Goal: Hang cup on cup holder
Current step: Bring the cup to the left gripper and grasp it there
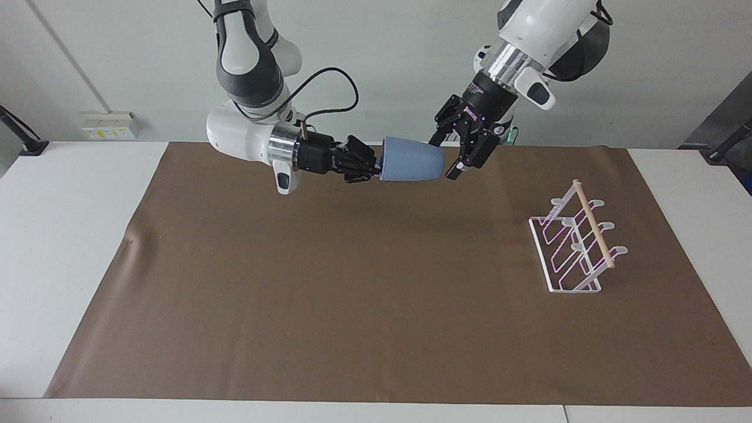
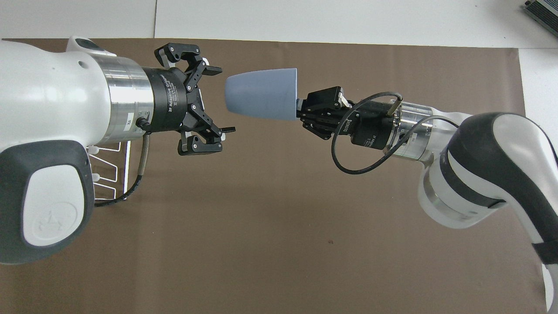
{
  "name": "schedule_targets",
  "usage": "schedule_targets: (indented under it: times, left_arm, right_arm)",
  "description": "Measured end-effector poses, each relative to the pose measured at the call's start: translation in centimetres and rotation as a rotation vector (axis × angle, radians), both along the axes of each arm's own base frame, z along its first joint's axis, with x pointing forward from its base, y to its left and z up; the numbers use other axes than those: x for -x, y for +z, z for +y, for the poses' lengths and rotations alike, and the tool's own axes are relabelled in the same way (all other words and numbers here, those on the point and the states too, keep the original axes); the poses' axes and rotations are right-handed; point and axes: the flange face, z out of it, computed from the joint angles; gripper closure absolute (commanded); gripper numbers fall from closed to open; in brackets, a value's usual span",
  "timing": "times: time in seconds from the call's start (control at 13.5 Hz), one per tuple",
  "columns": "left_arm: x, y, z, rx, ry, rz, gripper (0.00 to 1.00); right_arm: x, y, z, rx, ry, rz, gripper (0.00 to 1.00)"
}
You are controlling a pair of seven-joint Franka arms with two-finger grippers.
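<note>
The light-blue cup (image 1: 411, 160) is held on its side in the air over the robots' edge of the brown mat (image 1: 352, 294), its base pointing toward the left arm's end. My right gripper (image 1: 378, 164) is shut on its rim; it also shows in the overhead view (image 2: 301, 109), as does the cup (image 2: 261, 93). My left gripper (image 1: 446, 155) is open, its fingertips just at the cup's base, apart from it (image 2: 223, 99). The white wire cup holder (image 1: 573, 244) with its wooden dowel stands on the mat toward the left arm's end, largely hidden under the left arm in the overhead view (image 2: 111, 172).
A white socket box (image 1: 108, 124) sits on the wall past the right arm's end. Black stands (image 1: 23, 138) (image 1: 725, 144) rise at both table ends. The mat lies flat with a small crease (image 1: 130, 241) toward the right arm's end.
</note>
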Motion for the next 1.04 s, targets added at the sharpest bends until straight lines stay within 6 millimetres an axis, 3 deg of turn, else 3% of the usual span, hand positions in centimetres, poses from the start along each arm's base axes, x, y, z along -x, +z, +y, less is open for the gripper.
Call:
schedule_targets:
  times: [0.52, 1.04]
  left_arm:
    - [1.6, 0.2, -3.1, 0.028, -0.004, 0.009, 0.0]
    - [1.5, -0.7, -3.4, 0.024, -0.001, 0.02, 0.0]
  right_arm:
    - [0.4, 0.1, -0.1, 0.004, 0.002, -0.009, 1.0]
    - [0.7, -0.3, -0.2, 0.004, 0.002, -0.019, 1.0]
